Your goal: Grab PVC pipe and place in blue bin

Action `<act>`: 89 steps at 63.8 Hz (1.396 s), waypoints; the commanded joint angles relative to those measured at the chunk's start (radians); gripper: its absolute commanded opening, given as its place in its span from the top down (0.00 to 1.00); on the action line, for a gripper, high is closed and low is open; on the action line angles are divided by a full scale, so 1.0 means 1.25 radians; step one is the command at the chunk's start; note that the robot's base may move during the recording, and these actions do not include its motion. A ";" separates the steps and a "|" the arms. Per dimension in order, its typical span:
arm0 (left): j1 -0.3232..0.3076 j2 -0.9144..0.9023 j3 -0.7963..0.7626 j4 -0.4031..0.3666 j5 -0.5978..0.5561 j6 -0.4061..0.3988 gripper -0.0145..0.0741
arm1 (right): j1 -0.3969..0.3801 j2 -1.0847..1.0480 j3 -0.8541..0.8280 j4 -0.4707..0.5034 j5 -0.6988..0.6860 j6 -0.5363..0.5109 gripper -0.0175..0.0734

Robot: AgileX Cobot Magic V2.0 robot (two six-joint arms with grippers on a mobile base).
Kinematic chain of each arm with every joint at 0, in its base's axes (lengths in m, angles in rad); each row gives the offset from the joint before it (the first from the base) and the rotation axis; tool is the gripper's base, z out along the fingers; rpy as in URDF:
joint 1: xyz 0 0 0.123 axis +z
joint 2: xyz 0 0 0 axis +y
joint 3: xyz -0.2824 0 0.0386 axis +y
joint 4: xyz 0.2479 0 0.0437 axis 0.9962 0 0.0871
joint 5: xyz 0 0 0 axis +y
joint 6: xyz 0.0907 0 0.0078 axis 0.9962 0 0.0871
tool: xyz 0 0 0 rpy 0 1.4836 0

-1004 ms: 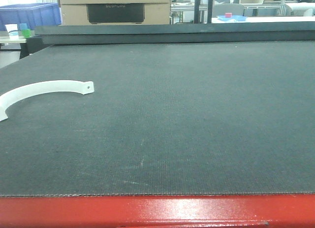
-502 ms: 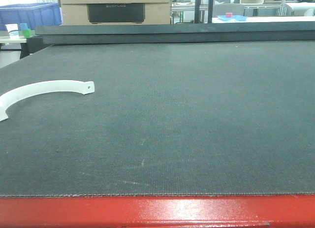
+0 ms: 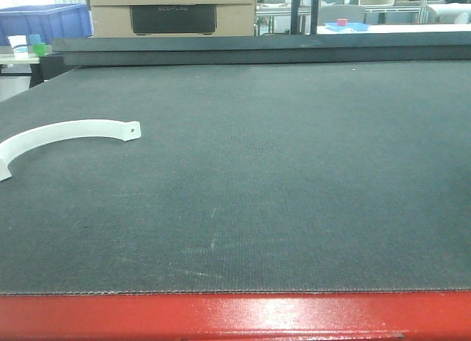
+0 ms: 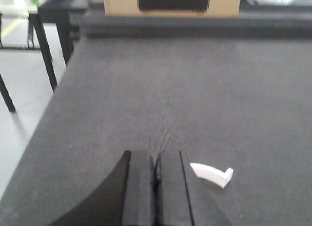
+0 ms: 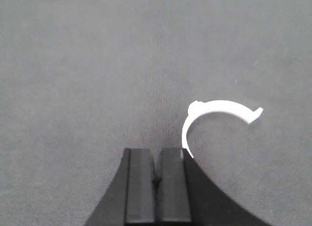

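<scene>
The PVC pipe (image 3: 70,130), a white flat half-ring strip with a small hole near its squared right end, lies on the dark mat at the far left in the front view. Part of a gripper shows at the right edge of that view. In the left wrist view my left gripper (image 4: 156,155) is shut and empty, with one end of the pipe (image 4: 212,173) on the mat just to its right. In the right wrist view my right gripper (image 5: 157,153) is shut and empty, and the pipe's arc (image 5: 222,104) curves ahead and to the right, its near end beside the right finger. The blue bin (image 3: 44,20) stands far back left, off the table.
The dark mat (image 3: 280,171) covers the table, with a red front edge (image 3: 235,315). A cardboard box (image 3: 173,9) stands behind the raised back edge. The table's left edge drops to the floor (image 4: 24,104). A small blue tray (image 3: 346,26) sits far back right.
</scene>
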 commanded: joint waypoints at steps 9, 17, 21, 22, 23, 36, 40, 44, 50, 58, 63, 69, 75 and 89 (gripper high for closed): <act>0.002 0.071 -0.051 0.001 0.039 -0.002 0.96 | -0.001 0.085 -0.017 0.006 -0.102 -0.001 0.99; 0.002 0.112 -0.083 0.001 0.091 -0.002 0.96 | -0.001 0.105 -0.017 0.019 -0.172 -0.001 0.99; 0.002 0.134 -0.101 0.001 0.120 -0.002 0.96 | -0.001 0.111 -0.017 0.019 -0.185 -0.001 0.99; 0.002 0.143 -0.108 0.001 0.126 -0.002 0.96 | -0.001 0.112 -0.017 0.019 -0.185 -0.001 0.99; 0.002 0.149 -0.113 0.001 0.133 -0.002 0.96 | -0.001 0.112 -0.017 0.019 -0.185 -0.001 0.99; 0.002 0.220 -0.152 0.001 0.147 -0.002 0.96 | -0.001 0.148 -0.017 0.019 -0.178 -0.001 0.99; 0.002 0.238 -0.160 0.001 0.147 -0.002 0.96 | -0.001 0.167 -0.017 0.019 -0.178 -0.001 0.99; 0.002 0.256 -0.167 0.001 0.140 -0.002 0.96 | -0.001 0.194 -0.017 0.019 -0.178 -0.001 0.99; 0.002 0.277 -0.176 0.001 0.125 -0.002 0.96 | -0.001 0.235 -0.017 0.019 -0.176 -0.001 0.99; 0.002 0.287 -0.177 0.001 0.102 -0.002 0.96 | -0.001 0.277 -0.017 0.019 -0.164 -0.001 0.99; 0.002 0.291 -0.177 0.006 0.081 -0.002 0.96 | -0.001 0.292 -0.017 0.019 -0.167 -0.001 0.99; 0.002 0.299 -0.177 0.016 0.060 -0.002 0.96 | -0.001 0.299 -0.017 0.019 -0.191 -0.001 0.99; 0.002 0.318 -0.177 0.030 0.059 -0.002 0.96 | -0.001 0.299 -0.017 0.019 -0.235 -0.001 0.99; 0.002 0.377 -0.179 0.031 0.044 -0.002 0.96 | -0.001 0.302 -0.017 0.000 -0.267 -0.041 0.98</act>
